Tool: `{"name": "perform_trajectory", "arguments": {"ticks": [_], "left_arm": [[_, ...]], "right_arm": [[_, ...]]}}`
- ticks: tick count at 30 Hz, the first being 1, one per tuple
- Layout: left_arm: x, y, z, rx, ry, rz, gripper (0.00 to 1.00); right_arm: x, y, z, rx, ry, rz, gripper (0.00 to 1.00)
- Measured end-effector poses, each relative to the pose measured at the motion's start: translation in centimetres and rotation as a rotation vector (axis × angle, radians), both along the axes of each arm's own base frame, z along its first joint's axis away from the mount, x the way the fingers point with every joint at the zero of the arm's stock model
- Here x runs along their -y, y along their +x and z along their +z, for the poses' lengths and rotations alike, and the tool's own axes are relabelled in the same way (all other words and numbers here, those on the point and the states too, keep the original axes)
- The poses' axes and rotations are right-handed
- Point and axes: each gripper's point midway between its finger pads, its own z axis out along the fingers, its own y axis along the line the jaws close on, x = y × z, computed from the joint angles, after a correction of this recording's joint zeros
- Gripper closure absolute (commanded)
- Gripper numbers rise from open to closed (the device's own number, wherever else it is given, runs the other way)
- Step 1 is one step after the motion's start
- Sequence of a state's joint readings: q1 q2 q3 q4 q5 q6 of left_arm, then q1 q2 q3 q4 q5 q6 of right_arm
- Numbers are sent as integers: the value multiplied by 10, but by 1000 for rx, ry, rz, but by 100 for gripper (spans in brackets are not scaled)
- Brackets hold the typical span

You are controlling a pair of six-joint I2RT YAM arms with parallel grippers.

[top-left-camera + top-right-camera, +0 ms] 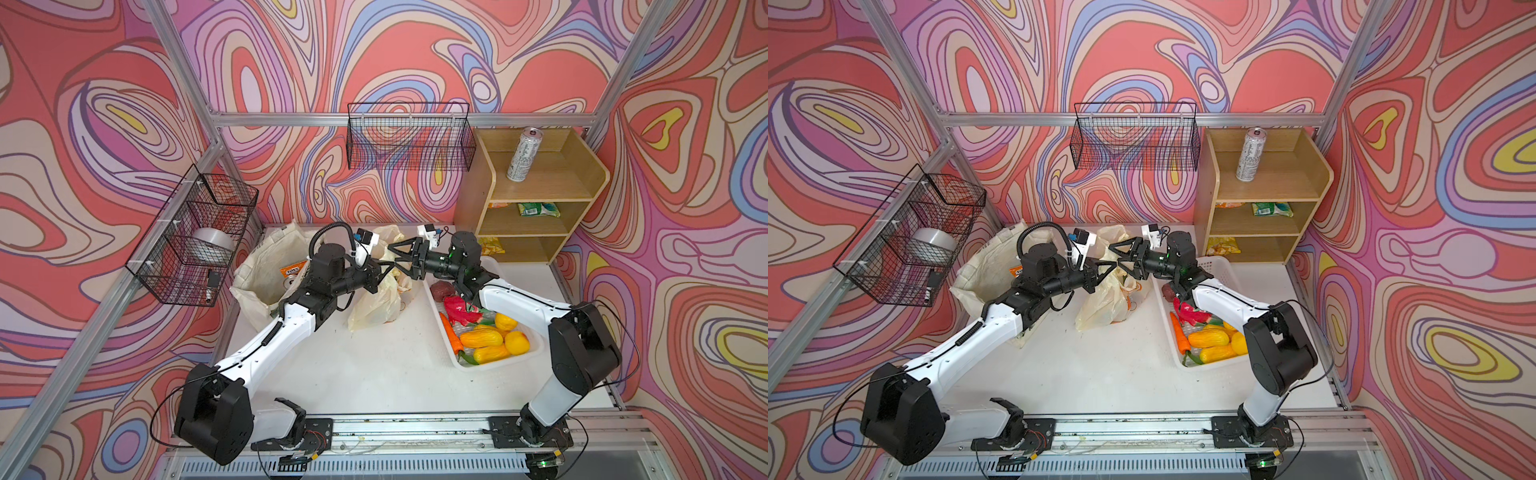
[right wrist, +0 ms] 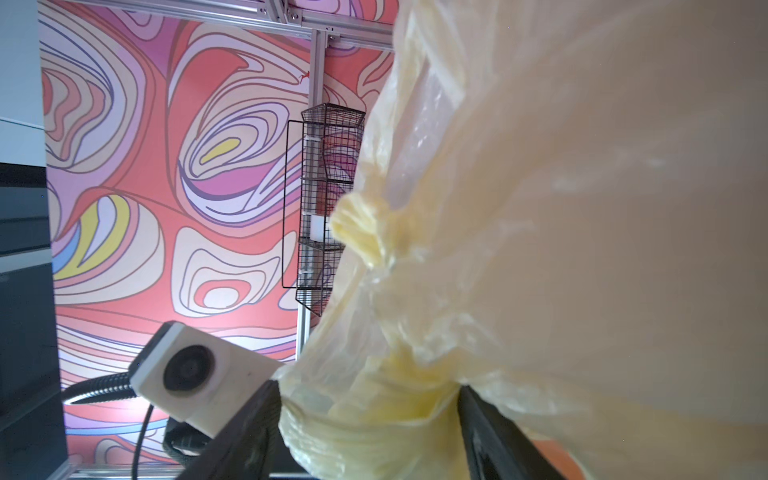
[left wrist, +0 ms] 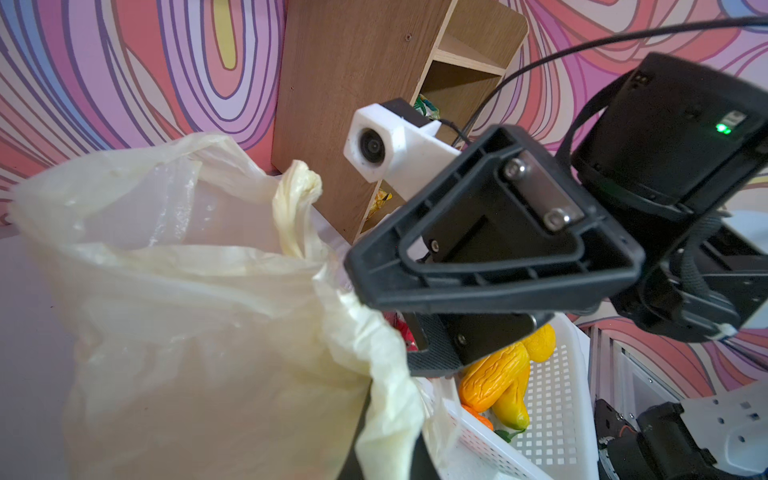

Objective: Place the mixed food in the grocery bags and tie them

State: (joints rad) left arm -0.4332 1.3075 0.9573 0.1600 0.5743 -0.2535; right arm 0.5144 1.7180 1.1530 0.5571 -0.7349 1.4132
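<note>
The pale-yellow plastic bag [image 1: 376, 303] [image 1: 1104, 307] stands mid-table, its top lifted between both grippers. My left gripper [image 1: 384, 266] [image 3: 388, 453] is shut on the bag's rim. My right gripper [image 1: 392, 257] [image 2: 370, 419] faces it with jaws apart, and bunched bag plastic fills the gap between its fingers [image 2: 257, 428]. The canvas tote [image 1: 262, 266] lies open at the left with an orange packet [image 1: 291, 271] inside. Toy fruits and vegetables [image 1: 482, 338] fill the white basket [image 1: 498, 365] at the right. The silver can [image 1: 523, 154] stands on the shelf top.
A wooden shelf unit [image 1: 540, 187] at the back right holds a green packet [image 1: 538, 209] and a yellow packet [image 1: 490, 246]. Black wire baskets hang on the back wall [image 1: 409, 137] and the left frame [image 1: 195, 237]. The right arm reaches over the white basket.
</note>
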Motion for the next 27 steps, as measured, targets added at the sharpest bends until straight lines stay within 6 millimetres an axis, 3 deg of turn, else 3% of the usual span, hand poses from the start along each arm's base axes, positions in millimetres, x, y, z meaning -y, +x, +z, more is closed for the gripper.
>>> {"name": "perform_trajectory", "arguments": {"ticks": [4,6,11,13,15,17,19,27], "left_arm": [[4,-4,-9,-16,19,-41,100],[6,-7,-16,-34,30,-64,100],[8,-7,-25,-52,39,-77,100],[8,-6,-24,-41,35,-78,100],[9,-7,-24,-39,33,-80,100],[10,-9,-27,-44,41,-88,100],[11,-13,-32,-59,55,-98,100],[7,-26,-37,-64,113,-127,100]], "right_arm": [[-9,10,-5,-34,73,21,45],[-14,15,-10,-53,100,33,65],[-20,17,-9,-76,144,73,97],[-21,14,-6,-66,150,91,92],[-21,12,-4,-53,153,101,76],[-20,9,-5,-36,147,106,53],[-19,6,-6,-26,129,109,44],[-13,-16,-11,28,3,136,44]]}}
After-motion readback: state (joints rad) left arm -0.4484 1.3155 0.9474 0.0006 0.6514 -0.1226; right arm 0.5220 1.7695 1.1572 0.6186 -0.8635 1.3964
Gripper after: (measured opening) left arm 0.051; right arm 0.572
